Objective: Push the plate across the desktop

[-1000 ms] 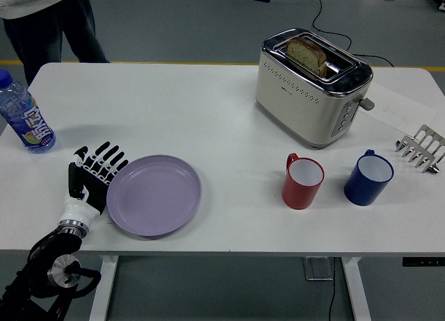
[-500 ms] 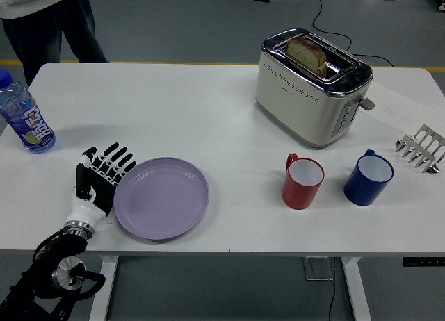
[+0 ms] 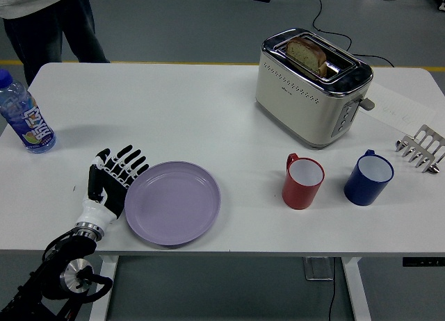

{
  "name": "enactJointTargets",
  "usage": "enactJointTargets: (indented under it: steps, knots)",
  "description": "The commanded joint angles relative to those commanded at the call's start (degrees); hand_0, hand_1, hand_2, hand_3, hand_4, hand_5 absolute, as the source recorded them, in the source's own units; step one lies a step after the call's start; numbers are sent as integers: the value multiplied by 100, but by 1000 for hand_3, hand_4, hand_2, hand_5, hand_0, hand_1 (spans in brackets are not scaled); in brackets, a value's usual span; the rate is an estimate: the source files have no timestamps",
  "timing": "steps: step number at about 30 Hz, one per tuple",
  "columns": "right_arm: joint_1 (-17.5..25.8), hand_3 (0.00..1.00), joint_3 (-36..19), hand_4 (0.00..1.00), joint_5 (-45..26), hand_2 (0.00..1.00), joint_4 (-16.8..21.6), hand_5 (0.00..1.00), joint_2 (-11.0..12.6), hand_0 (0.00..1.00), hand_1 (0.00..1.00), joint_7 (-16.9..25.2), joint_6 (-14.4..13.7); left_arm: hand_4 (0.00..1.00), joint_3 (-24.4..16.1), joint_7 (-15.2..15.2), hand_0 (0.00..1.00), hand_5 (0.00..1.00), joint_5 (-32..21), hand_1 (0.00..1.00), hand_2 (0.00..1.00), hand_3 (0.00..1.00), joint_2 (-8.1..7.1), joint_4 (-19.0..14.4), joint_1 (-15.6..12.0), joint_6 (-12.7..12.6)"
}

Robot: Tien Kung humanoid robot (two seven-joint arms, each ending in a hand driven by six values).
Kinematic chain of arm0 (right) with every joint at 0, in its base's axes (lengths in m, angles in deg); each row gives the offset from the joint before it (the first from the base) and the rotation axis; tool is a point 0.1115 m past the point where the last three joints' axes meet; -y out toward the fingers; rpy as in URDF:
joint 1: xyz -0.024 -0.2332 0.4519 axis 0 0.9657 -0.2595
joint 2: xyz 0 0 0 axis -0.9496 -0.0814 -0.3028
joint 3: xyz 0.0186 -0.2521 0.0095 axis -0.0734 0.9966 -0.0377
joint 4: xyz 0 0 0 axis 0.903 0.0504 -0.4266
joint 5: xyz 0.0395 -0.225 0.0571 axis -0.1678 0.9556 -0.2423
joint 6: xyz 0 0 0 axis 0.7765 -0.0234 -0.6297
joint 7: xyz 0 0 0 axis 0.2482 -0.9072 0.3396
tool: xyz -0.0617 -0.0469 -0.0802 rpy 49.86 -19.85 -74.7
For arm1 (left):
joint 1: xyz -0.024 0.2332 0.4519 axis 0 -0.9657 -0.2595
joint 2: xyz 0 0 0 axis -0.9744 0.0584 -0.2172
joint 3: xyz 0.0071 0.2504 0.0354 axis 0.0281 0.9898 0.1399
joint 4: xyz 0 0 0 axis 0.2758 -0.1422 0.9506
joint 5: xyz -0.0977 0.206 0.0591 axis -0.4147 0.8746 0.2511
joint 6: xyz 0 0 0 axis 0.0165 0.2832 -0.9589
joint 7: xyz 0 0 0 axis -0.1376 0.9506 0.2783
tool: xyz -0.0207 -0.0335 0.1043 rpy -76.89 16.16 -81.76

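Observation:
A lilac plate (image 3: 172,203) lies flat on the white table (image 3: 208,119) near the front edge, left of centre. My left hand (image 3: 113,180) is open with fingers spread and straight. Its fingers (image 3: 128,163) rest against the plate's left rim. The hand holds nothing. My right arm is out of view.
A red mug (image 3: 303,181) and a blue mug (image 3: 368,177) stand to the plate's right. A cream toaster (image 3: 313,77) with bread sits behind them. A metal rack (image 3: 421,147) is at the right edge, a water bottle (image 3: 24,117) at the left. A person (image 3: 42,15) stands at the far left.
My left hand has moved to the right and slid the plate with it, a few centimetres toward the red mug. Nothing else moved.

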Motion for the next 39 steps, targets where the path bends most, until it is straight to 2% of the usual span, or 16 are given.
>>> enactJointTargets:
  steps: [21, 32, 39]
  knots:
    - [-3, 655, -33, 404, 59, 676, 3, 609, 0, 602, 556, -5, -12, 481, 433, -14, 698, 998, -86, 723, 683, 652, 0, -114, 51, 1]
    - [-6, 655, -55, 405, 84, 674, 9, 607, 0, 602, 555, -15, -20, 480, 455, -1, 697, 998, -123, 722, 681, 651, 0, -134, 145, -6]
    - [-8, 654, -47, 406, 64, 674, 12, 607, 0, 602, 556, -12, -21, 478, 313, 7, 697, 998, -134, 722, 681, 649, 0, -193, 242, -22]
